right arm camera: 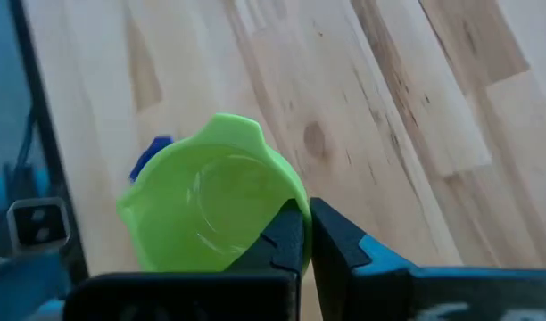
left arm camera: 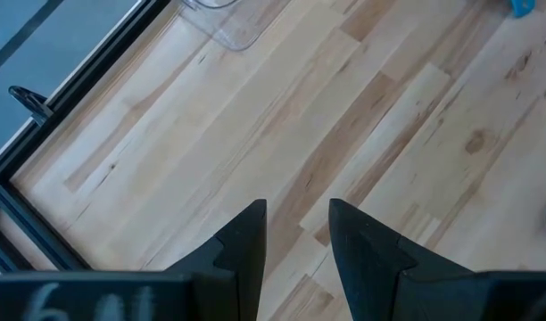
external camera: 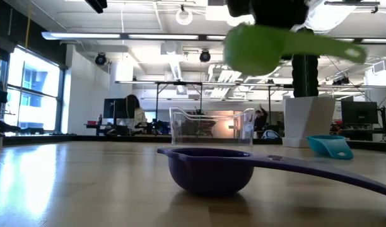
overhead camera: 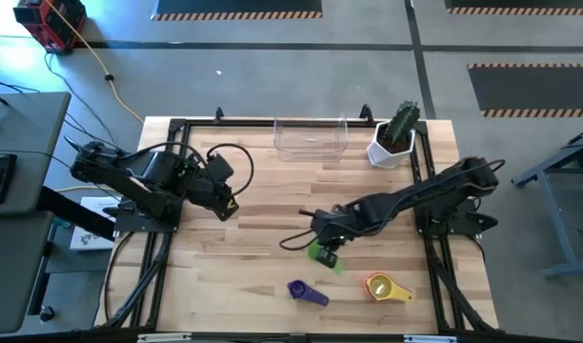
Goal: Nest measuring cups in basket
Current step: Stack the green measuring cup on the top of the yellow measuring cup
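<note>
My right gripper is shut on a green measuring cup held above the table's middle; the low view shows the cup high up with its handle toward the table's right. A purple cup and a yellow cup with a red-orange one inside rest on their bases near the front edge. A teal cup lies tipped at the right. The clear basket stands at the far edge. My left gripper is open and empty over the table's left. My right gripper holds the green cup by its rim on the side nearest the wrist, one finger over the bowl's inside and one outside. The fingers slant down from the table's right. The cup is lifted clear, mouth up; the fingers hide the handle's root.
A white pot with a green cactus stands just right of the basket at the far edge. Black frame rails run along the table's left and right sides. Bare wood lies between the two arms.
</note>
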Robot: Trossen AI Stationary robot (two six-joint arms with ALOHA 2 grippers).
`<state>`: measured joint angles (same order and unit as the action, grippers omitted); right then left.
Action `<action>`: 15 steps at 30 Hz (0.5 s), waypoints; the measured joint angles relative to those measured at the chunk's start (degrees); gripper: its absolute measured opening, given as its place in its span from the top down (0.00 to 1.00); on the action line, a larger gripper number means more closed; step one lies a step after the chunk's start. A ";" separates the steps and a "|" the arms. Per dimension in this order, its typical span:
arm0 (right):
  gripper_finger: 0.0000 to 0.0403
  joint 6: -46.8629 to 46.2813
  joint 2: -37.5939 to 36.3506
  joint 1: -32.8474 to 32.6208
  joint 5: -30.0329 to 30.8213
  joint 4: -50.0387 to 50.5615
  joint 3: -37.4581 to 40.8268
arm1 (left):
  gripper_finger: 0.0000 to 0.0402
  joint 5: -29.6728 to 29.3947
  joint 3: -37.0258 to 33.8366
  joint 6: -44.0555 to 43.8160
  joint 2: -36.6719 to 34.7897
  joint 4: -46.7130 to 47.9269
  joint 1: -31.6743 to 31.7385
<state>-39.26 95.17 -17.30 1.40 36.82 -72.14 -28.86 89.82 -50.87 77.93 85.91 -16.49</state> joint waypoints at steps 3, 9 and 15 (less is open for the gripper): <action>1.00 0.73 -2.96 -1.43 1.17 4.58 -0.02 | 0.71 0.11 0.00 -0.01 0.02 -0.01 0.00; 1.00 2.06 -7.55 -5.78 2.53 15.99 -0.02 | 0.71 0.22 0.00 -0.04 0.00 -0.04 0.00; 1.00 5.59 -9.75 -11.94 1.48 20.75 -0.02 | 0.71 0.20 0.00 -0.02 0.00 -0.04 0.02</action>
<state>-33.68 85.42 -29.24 2.88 57.57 -72.16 -28.67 89.82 -50.89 77.93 85.87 -16.47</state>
